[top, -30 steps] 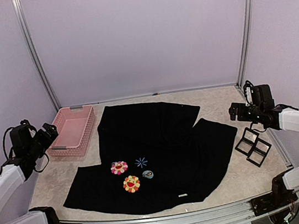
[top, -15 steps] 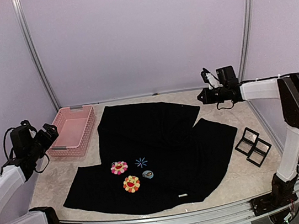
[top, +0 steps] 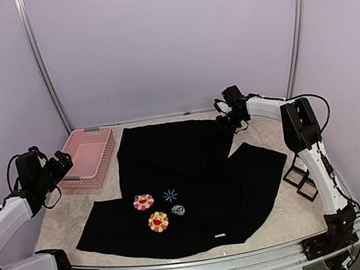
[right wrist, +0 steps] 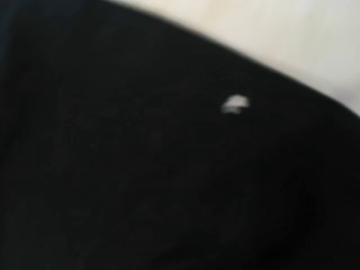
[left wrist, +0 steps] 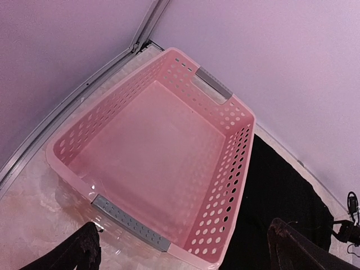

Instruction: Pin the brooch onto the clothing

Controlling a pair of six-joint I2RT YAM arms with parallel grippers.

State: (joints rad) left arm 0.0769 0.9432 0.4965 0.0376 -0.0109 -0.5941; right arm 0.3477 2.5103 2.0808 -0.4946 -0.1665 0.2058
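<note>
The clothing [top: 191, 167], a black T-shirt, lies spread over the middle of the table. The brooch [top: 178, 210], small and round with a pale blue rim, rests on its front part beside an orange flower [top: 158, 221], a pink flower [top: 143, 201] and a blue starburst [top: 170, 195]. My right gripper [top: 225, 123] is stretched to the shirt's far right corner, low against the cloth. Its wrist view is blurred black cloth [right wrist: 140, 169] that hides the fingers. The jaws are shut, and a grip on cloth does not show. My left gripper [top: 60, 165] hovers open over the basket, its fingertips [left wrist: 84, 250] empty.
A pink perforated basket [top: 88, 158] stands at the back left, and the left wrist view looks down into it [left wrist: 152, 163]. Black square boxes [top: 304, 174] lie at the right edge. Metal posts stand at both back corners. A white fleck [right wrist: 234, 104] sits on the cloth.
My right arm has swung from the right side to the back of the table and reached down to the shirt's far right corner, and its gripper has shut. The left arm has stayed still.
</note>
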